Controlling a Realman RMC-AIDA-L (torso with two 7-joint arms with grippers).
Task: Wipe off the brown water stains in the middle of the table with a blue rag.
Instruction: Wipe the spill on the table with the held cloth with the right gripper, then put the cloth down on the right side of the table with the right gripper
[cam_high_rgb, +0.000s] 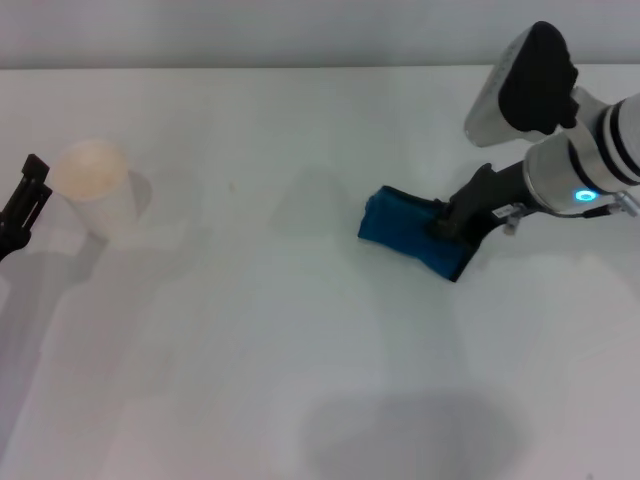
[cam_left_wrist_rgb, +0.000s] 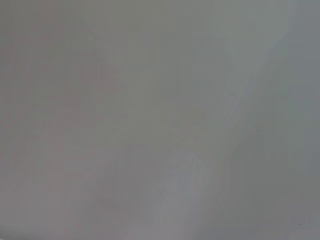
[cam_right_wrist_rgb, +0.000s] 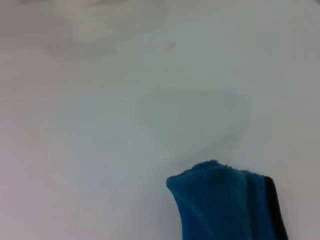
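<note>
— On the right half of the table (cam_high_rgb: 300, 350), what is the right gripper (cam_high_rgb: 447, 226) doing?

— Its dark fingers are clamped on the near edge of the blue rag (cam_high_rgb: 410, 238), and the cloth lies bunched on the white top. Gripping one edge leaves the rest of the cloth free to drag flat, which I judge suits wiping.

— And the stains?

— I make out no clear brown water stains (cam_right_wrist_rgb: 192, 117); the faint, pale blotch just ahead of the rag in the right wrist view, toward the table's middle, is the arm's shadow. The rag sits beside that shadow.

— The left arm?

— The left gripper (cam_high_rgb: 25, 200) waits at the far left edge, near a white paper cup (cam_high_rgb: 95, 185), well apart from the work. I cannot tell how its fingers stand.

— Next?

— Probably a sweep leftward across the table.
</note>
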